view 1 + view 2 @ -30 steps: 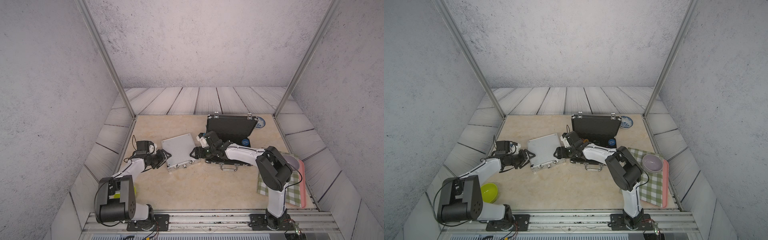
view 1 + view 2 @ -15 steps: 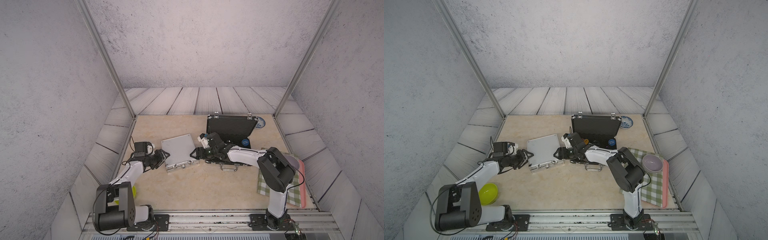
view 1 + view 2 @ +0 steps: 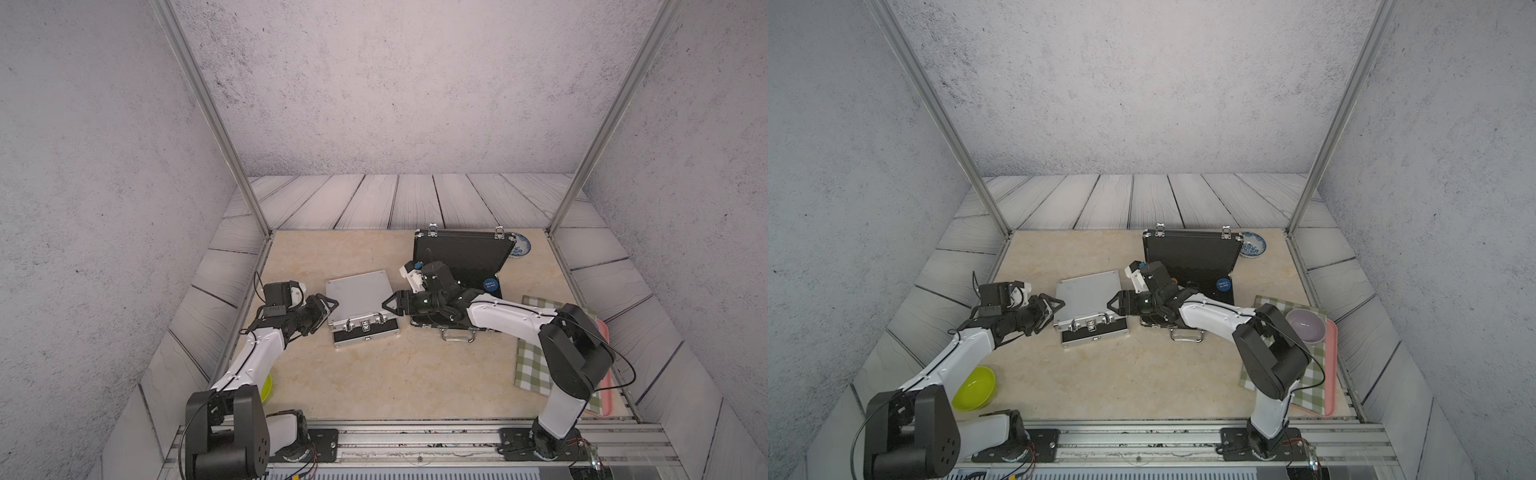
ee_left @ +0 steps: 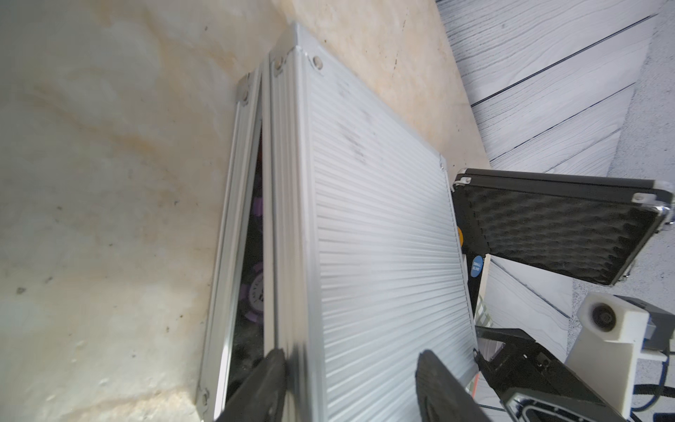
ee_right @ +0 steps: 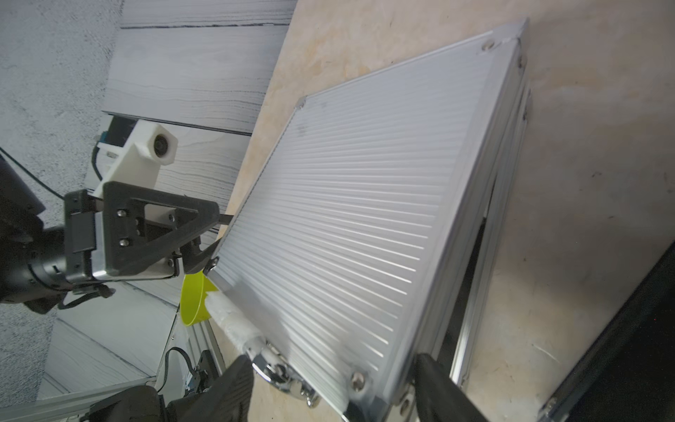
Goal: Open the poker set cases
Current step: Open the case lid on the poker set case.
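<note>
Two low arms flank the silver case (image 3: 359,293), jaws wide astride its part-raised lid (image 4: 365,237) (either end).

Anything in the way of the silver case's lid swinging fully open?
Nothing visible. The table behind the silver case is bare; the open black case stands to one side. The left gripper and right gripper flank the lid.

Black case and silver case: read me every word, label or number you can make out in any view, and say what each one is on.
"SMALL BLIND": light letters on the blue round disc inside the open black case.
Purple chip seen through the gap of the silver case: it carries print, too blurred to read.
No other readable text in any view.
</note>
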